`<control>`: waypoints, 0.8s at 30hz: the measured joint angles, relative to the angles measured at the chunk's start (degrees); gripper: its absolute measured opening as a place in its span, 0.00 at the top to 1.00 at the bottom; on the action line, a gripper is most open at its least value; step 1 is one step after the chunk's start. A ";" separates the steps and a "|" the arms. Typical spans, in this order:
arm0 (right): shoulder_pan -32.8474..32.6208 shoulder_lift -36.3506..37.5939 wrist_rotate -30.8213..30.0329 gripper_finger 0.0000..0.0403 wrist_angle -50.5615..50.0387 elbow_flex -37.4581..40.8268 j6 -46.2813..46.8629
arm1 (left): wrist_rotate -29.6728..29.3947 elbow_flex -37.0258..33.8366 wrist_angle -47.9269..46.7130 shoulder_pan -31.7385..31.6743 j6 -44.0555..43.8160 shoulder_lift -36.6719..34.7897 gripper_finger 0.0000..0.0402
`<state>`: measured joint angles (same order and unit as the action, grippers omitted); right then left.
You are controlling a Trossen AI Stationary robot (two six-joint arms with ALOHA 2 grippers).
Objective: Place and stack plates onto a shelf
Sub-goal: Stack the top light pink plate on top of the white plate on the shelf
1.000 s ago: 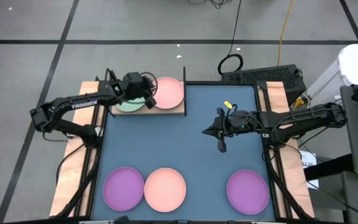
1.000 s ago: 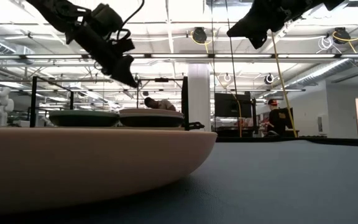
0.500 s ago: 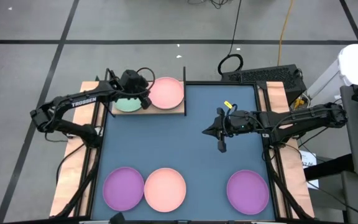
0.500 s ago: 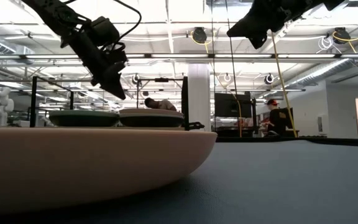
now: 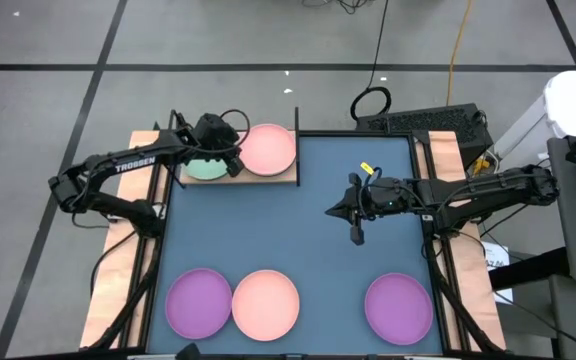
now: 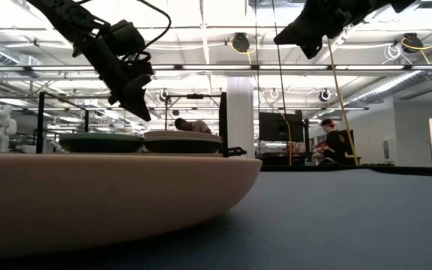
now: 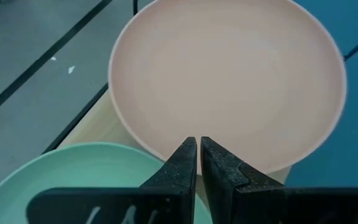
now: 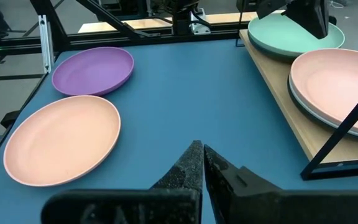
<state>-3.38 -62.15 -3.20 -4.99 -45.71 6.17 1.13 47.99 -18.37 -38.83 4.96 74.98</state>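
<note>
Blue-grey mat (image 5: 298,220); the light wooden shelf (image 5: 268,178) carries a smooth round pink plastic plate (image 5: 268,148) and a pale green one (image 5: 204,168), half hidden under the closed, empty left gripper (image 5: 236,160). Right gripper (image 5: 356,236) shut mid-mat.

Matt, smooth plastic plates (image 8: 63,138); pale wooden shelf (image 8: 291,109) with thin black metal posts at twelve o'clock; matt blue mat (image 5: 298,225); dark textured fingers (image 7: 225,171).

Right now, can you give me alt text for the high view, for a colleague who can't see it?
Overhead: the left gripper, shut and empty, hovers over the shelf between a green plate and a pink plate. The right gripper hangs shut mid-mat; two purple plates and a pink one line the near edge.
</note>
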 joint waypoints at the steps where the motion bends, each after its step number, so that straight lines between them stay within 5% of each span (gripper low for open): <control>1: 0.00 0.00 0.01 1.00 0.00 0.00 0.00 | -0.36 0.00 -0.02 -0.04 -0.22 0.02 0.94; 24: 0.00 0.00 0.02 1.00 0.02 0.00 0.00 | -7.68 -0.04 0.52 2.08 -3.68 4.68 0.94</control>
<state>-3.38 -62.15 -3.18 -4.97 -45.71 6.17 -6.55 47.94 -17.85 -36.75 1.28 79.66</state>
